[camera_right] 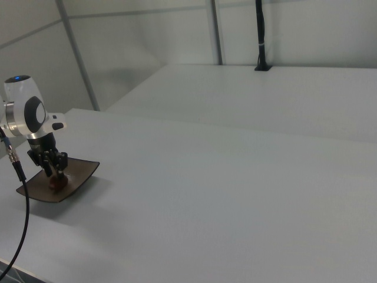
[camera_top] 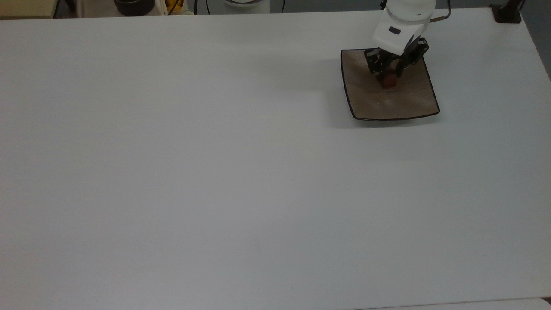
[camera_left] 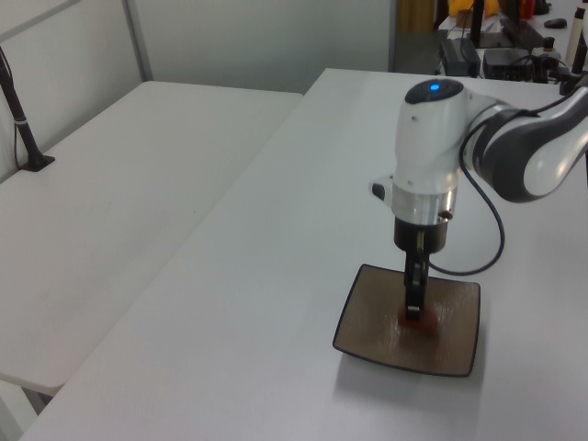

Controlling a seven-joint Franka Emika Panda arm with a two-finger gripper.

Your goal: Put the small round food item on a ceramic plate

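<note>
Gripper (camera_top: 388, 76): black two-finger unit on a white wrist, pointing straight down over the plate; also seen in the left view (camera_left: 414, 310) and the right view (camera_right: 55, 174).
Jaws: opening to release the food piece, one finger on each side of it.
Food piece (camera_top: 389, 81): small, dark reddish-brown, rounded chunk, being let go at the fingertips' lower end; seen in the left view (camera_left: 412, 319) and the right view (camera_right: 55, 181). Whether its underside touches the plate cannot be told.
Plate (camera_top: 409, 101): square, brown-tan, glossy, with a thin dark rim and upturned corners; directly below the jaws. In the top view the jaws sit over its upper middle, with most of the bare surface below and to either side of them. Left view (camera_left: 363, 326): the jaws stand near its centre. Right view (camera_right: 82, 168): the jaws stand near its centre.
Table (camera_top: 215, 172): white, flat, carrying the plate; stretches far from the jaws toward the top view's left and bottom.
Cable (camera_left: 491, 243): dark, looping from the wrist above the jaws out to the left view's right.
Arm (camera_left: 514, 152): white and grey, rising above the jaws and reaching back toward the left view's right.
</note>
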